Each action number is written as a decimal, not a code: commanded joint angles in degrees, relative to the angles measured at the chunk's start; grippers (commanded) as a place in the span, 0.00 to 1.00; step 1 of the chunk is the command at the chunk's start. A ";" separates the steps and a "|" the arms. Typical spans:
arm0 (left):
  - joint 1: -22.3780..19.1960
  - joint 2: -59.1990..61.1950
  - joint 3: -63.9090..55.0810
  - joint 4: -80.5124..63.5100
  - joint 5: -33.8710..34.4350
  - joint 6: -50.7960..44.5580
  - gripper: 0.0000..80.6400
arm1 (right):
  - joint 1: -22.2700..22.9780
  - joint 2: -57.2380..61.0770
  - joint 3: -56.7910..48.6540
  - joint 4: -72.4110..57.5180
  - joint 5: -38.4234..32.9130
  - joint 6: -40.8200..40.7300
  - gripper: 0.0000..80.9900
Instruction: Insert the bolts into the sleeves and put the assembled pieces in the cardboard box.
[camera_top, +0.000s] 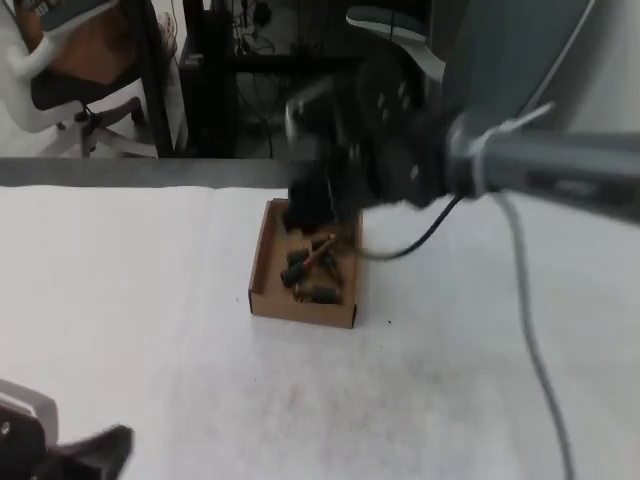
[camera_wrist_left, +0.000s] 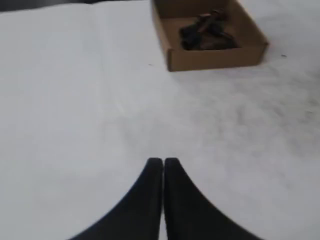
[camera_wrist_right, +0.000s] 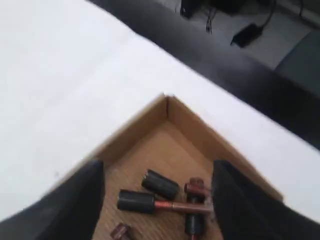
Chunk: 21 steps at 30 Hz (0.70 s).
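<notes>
- My right pincer (camera_wrist_right: 157, 167), wide open, empty, over the brown cardboard box (camera_wrist_right: 140, 131) holding black-sleeved reddish bolts (camera_wrist_right: 150, 202).
- My left pincer (camera_wrist_left: 162, 162), closed, empty, above the white desk (camera_wrist_left: 75, 100).

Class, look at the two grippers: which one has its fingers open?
The right gripper, above the cardboard box: its fingers are spread wide apart. The left gripper has its fingers pressed together, over the white bench.

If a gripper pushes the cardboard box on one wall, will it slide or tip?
Likely slide, not tip: the cardboard box sits low and flat on the bench. It seems light, holding few small pieces, so a nudge may shift it.
</notes>
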 joint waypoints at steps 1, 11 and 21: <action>0.07 -0.44 -0.02 -0.65 -19.46 0.87 0.02 | 1.55 -10.12 2.96 -0.83 1.22 -2.71 0.70; 0.07 -0.44 1.72 -6.45 -34.38 -9.26 0.02 | 2.11 -44.52 29.87 -18.83 11.01 -1.28 0.48; 0.07 -0.34 5.78 -20.20 -15.16 4.95 0.02 | -12.19 -51.70 38.92 -6.02 11.29 -4.95 0.00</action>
